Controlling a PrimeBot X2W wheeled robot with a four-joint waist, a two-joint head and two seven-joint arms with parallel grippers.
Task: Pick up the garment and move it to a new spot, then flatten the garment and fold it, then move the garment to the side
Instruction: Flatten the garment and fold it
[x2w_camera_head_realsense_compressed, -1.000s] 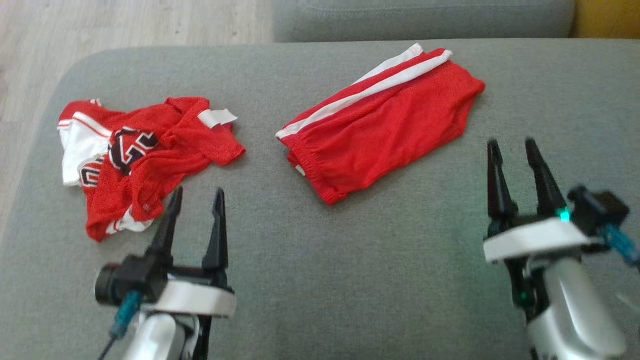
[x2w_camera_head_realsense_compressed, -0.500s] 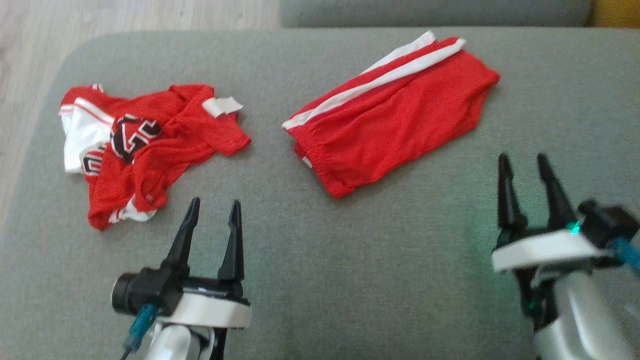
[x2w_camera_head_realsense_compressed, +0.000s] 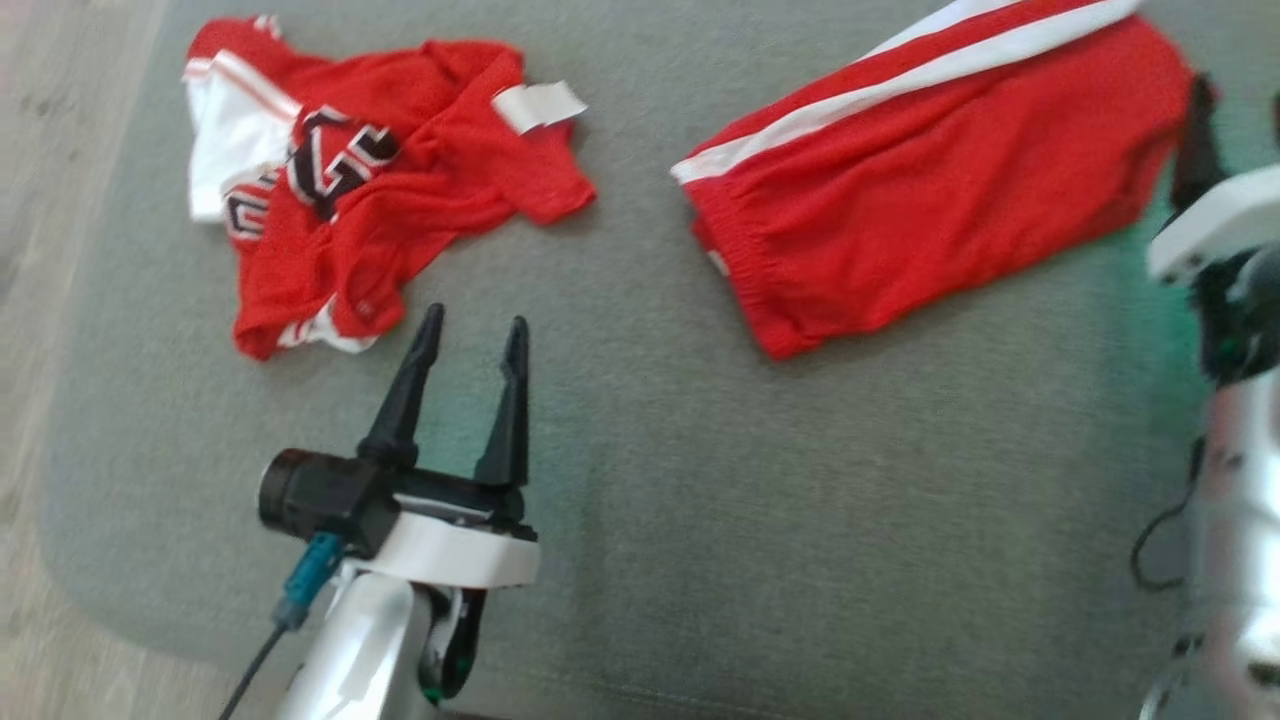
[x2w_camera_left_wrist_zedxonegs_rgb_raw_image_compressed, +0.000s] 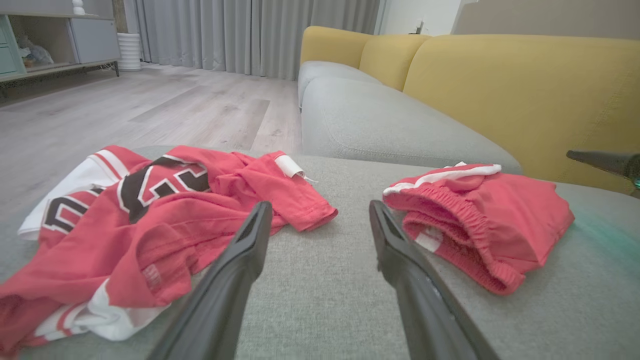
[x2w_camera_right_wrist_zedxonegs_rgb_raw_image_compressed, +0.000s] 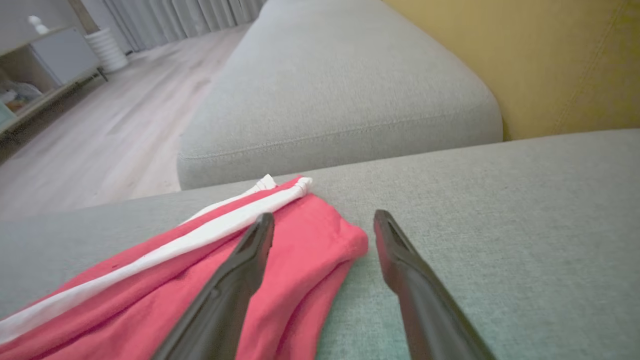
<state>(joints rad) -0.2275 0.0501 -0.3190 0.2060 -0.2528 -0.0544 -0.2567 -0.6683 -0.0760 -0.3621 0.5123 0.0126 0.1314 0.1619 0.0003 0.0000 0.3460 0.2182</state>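
A crumpled red jersey (x2w_camera_head_realsense_compressed: 440, 180) with white panels and black lettering lies at the left of the grey cushion (x2w_camera_head_realsense_compressed: 700, 520). Folded red shorts (x2w_camera_head_realsense_compressed: 930, 190) with white side stripes lie to its right. My left gripper (x2w_camera_head_realsense_compressed: 475, 320) stands open just in front of the jersey's near hem, touching nothing. The left wrist view has the jersey (x2w_camera_left_wrist_zedxonegs_rgb_raw_image_compressed: 150, 220) to the left of the left gripper (x2w_camera_left_wrist_zedxonegs_rgb_raw_image_compressed: 320, 207) and the shorts (x2w_camera_left_wrist_zedxonegs_rgb_raw_image_compressed: 490, 225) to its right. My right gripper (x2w_camera_head_realsense_compressed: 1240, 95) is open at the shorts' right end. In the right wrist view the right gripper (x2w_camera_right_wrist_zedxonegs_rgb_raw_image_compressed: 324, 216) straddles the corner of the shorts (x2w_camera_right_wrist_zedxonegs_rgb_raw_image_compressed: 125, 310).
Wood floor (x2w_camera_head_realsense_compressed: 40, 300) runs along the cushion's left edge. A second grey seat (x2w_camera_right_wrist_zedxonegs_rgb_raw_image_compressed: 340, 95) and a yellow sofa back (x2w_camera_left_wrist_zedxonegs_rgb_raw_image_compressed: 510, 95) stand beyond the garments. A cabinet (x2w_camera_left_wrist_zedxonegs_rgb_raw_image_compressed: 45, 40) and curtains stand far across the room. Bare cushion lies between and in front of the garments.
The head camera has dipped and shifted, so everything sits higher and larger. My right gripper has moved forward to the shorts' right end. The left gripper stays by the jersey's hem.
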